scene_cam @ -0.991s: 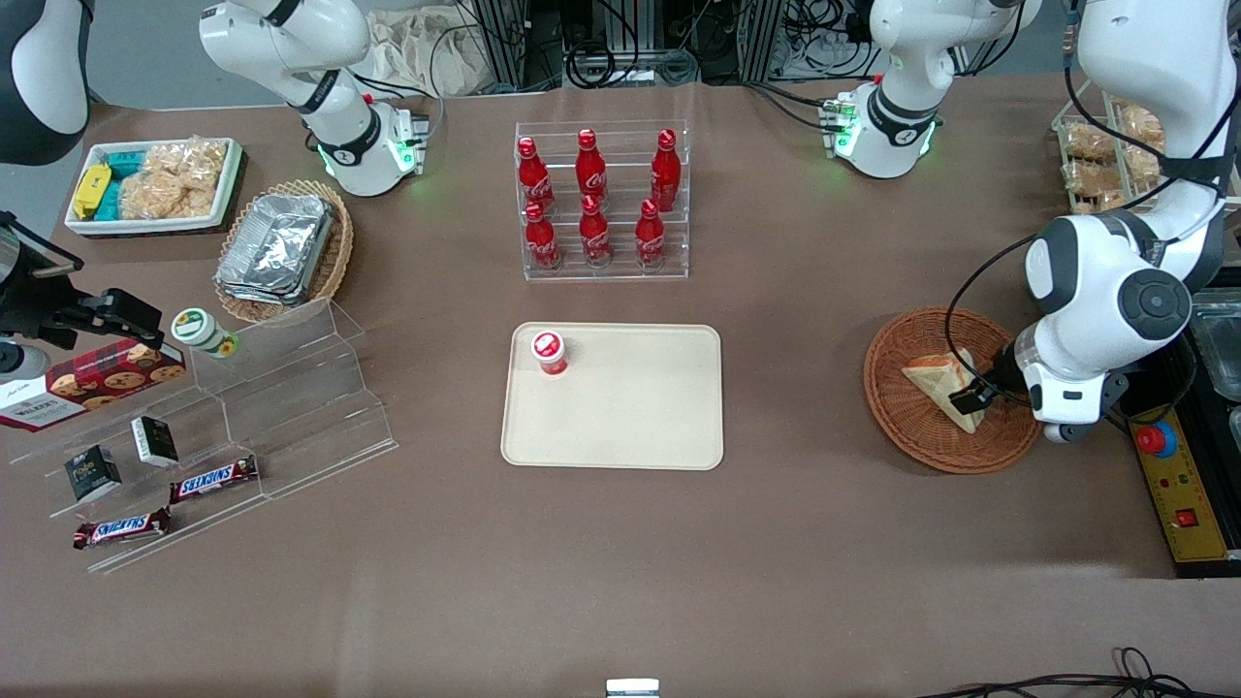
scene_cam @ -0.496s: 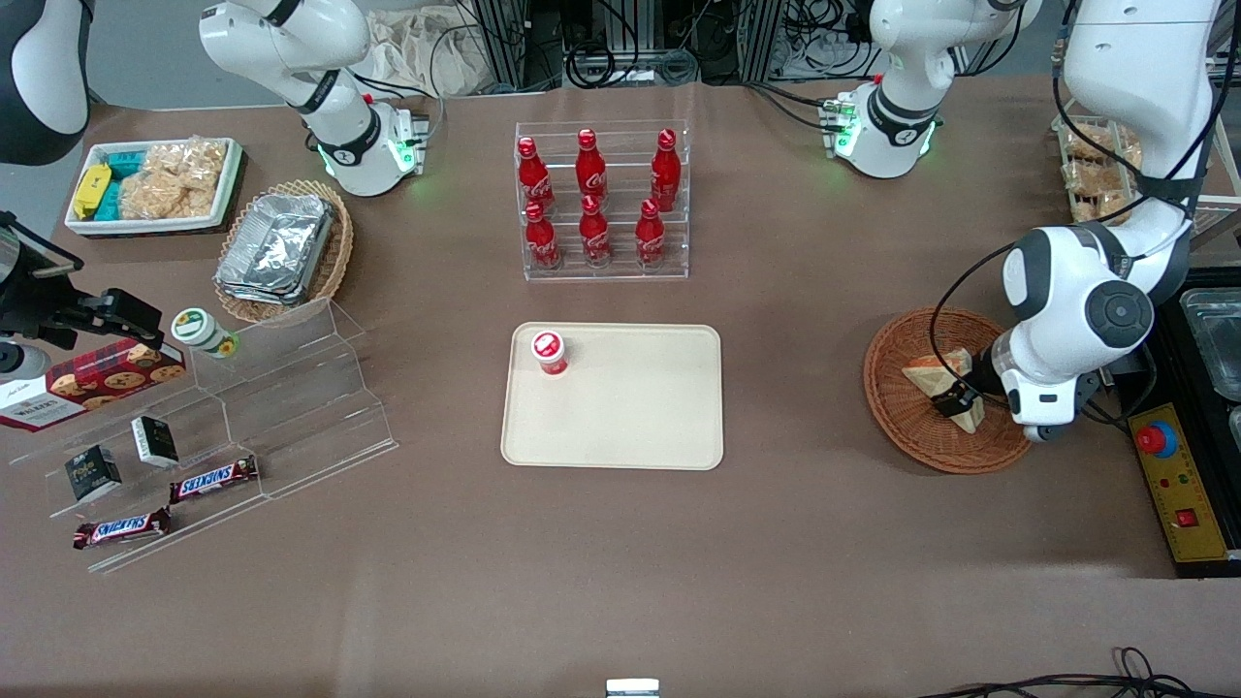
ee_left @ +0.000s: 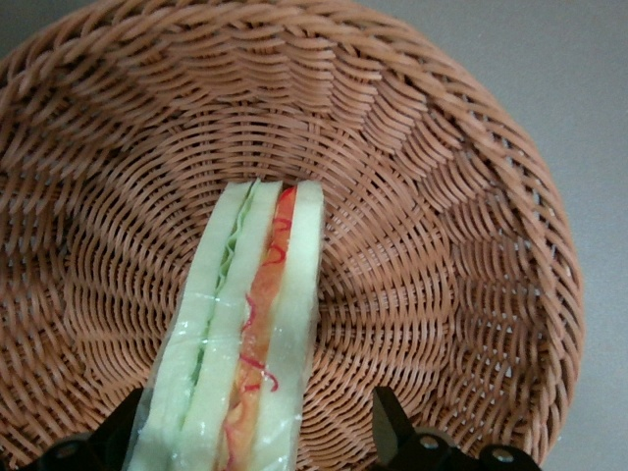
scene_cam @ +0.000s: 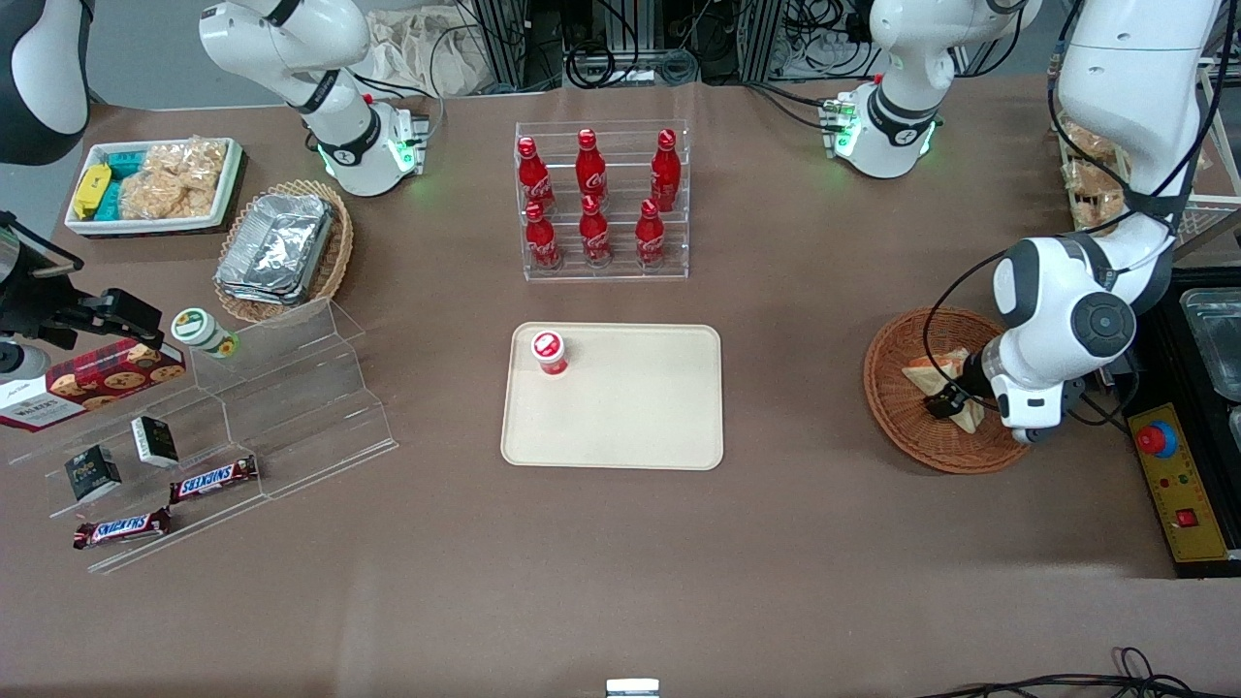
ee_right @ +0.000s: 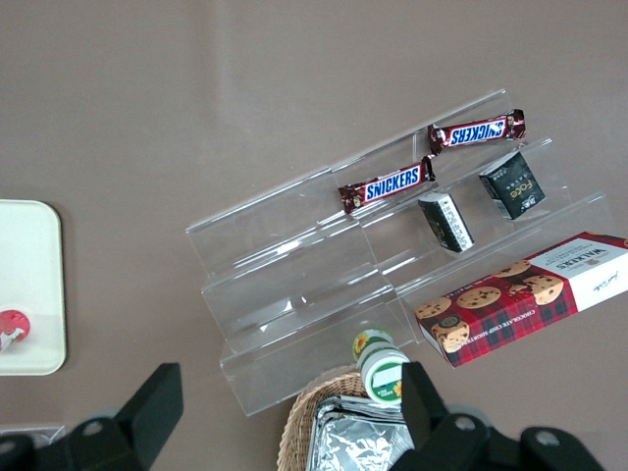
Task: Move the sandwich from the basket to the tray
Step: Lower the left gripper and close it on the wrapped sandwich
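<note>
The claw (scene_cam: 945, 402) hung low inside the basket (scene_cam: 897, 388), at the working arm's end of the brown surface (scene_cam: 620, 562). Its two dark fingers (ee_left: 392, 427) were spread apart, one on each side of the sandwich (ee_left: 245, 343), and neither was clearly pressing the bread, so the claw was open around the wedge, not gripping it.

The sandwich lay in the basket, resting on the woven bottom with its cut edge turned up toward the wrist camera. That edge showed pale bread slices with green filling along one seam and red and pink filling along the other, under a clear wrapper. In the front view the sandwich (scene_cam: 933, 371) sat about in the middle of the basket, partly covered by the claw.

The tray (scene_cam: 630, 427) lay flat in the middle of the surface, well apart from the basket. A small red-capped bottle (scene_cam: 549, 352) stood upright on the tray, in the corner farther from the front camera and toward the parked arm's end. A clear rack of red bottles (scene_cam: 599, 208) stood farther from the front camera than the tray.
</note>
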You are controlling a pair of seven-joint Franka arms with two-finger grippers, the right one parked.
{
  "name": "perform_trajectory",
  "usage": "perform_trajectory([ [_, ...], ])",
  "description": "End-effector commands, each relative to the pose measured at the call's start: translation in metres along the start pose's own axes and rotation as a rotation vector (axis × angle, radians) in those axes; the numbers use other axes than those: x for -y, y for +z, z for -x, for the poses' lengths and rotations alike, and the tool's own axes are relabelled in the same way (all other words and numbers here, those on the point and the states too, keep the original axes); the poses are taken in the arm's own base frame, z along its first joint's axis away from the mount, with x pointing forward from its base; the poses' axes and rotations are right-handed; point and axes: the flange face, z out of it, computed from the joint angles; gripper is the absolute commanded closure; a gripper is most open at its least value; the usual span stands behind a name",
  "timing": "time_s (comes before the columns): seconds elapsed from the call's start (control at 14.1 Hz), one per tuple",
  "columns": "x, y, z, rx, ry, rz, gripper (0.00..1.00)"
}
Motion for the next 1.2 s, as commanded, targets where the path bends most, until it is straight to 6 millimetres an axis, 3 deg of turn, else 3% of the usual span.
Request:
perform_trajectory([
  [0.0, 0.001, 0.003, 0.001, -0.012, -0.010, -0.003, 0.00],
  [0.07, 0.000, 0.002, 0.002, -0.014, -0.008, -0.002, 0.00],
  [0.14, -0.001, 0.001, 0.000, -0.017, -0.007, 0.001, 0.15],
  [0.21, -0.001, -0.003, 0.000, -0.020, 0.002, 0.002, 0.89],
  [0.28, 0.000, -0.006, -0.002, -0.014, 0.000, -0.003, 1.00],
  [0.5, -0.011, -0.021, -0.009, -0.035, 0.005, 0.015, 1.00],
  [0.78, -0.032, -0.095, -0.033, -0.017, 0.024, -0.061, 1.00],
  [0.85, -0.038, -0.122, -0.039, -0.021, 0.021, -0.063, 1.00],
  [1.13, -0.071, -0.214, -0.032, -0.028, 0.119, -0.027, 1.00],
])
